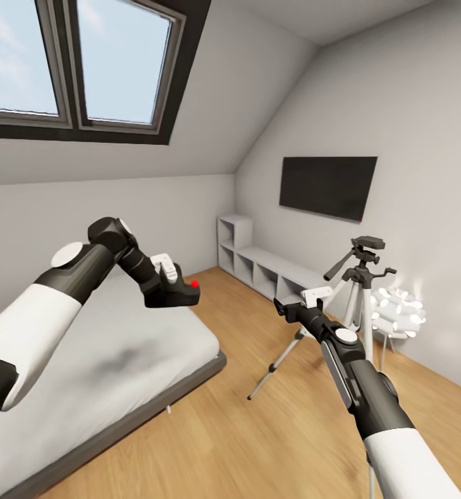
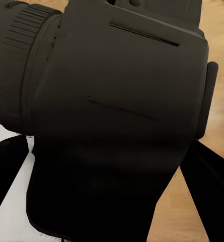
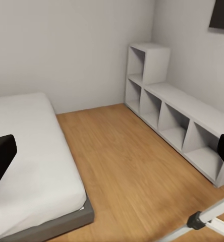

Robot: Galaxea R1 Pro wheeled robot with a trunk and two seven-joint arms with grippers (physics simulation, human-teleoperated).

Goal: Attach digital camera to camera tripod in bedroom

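Left claw grips digital camera; camera tripod beside lamp.

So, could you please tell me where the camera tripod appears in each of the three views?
Head view: the camera tripod stands right of centre on the wood floor, beside the white lamp, behind the right pincer.
Left wrist view: not in it; the digital camera blocks most of the frame.
Right wrist view: one leg with a black clamp at the lower right corner.
Shared landmark: the white bed.
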